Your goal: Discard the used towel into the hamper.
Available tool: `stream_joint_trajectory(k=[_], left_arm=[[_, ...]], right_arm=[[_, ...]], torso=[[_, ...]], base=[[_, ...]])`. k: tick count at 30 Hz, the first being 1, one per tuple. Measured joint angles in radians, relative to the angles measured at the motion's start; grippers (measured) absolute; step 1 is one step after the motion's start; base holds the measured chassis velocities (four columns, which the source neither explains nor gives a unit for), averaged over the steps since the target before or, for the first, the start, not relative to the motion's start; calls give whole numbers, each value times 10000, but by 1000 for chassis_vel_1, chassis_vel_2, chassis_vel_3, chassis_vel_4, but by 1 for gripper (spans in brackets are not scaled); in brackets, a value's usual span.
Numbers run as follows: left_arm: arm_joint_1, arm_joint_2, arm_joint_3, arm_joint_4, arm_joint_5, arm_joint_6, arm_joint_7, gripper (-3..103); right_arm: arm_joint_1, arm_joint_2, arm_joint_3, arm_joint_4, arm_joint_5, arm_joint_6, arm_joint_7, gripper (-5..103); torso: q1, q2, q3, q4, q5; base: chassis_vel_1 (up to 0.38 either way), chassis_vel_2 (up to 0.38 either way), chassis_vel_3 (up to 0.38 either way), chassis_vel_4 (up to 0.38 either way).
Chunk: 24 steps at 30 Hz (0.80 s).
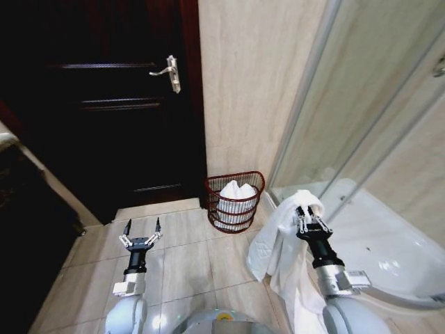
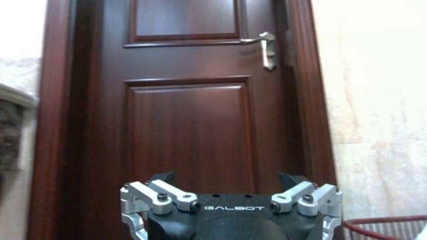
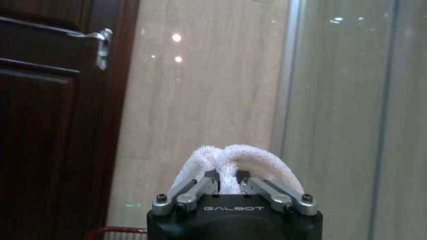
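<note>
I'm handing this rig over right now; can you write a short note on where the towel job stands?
Right gripper: shut on the white towel, held up in front of the shower enclosure; the cloth drapes down beside the arm.
Left gripper: open, empty, held over the floor tiles facing the dark door.
Hamper: on the floor against the wall between door and shower, ahead of the robot, already holding white cloth.
Done: towel picked up.
Left: carry it over the hamper and let go.
</note>
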Motion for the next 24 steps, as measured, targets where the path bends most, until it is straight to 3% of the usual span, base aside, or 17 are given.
stream_joint_trajectory(k=[24], left_arm=[[17,0,-86,-89,-117,99,-179,100]], right_arm=[[-55,307,-74,244,-106,8,-6,13]], torso=[[344,844,499,4,-1]], base=[[23,23,19,19]])
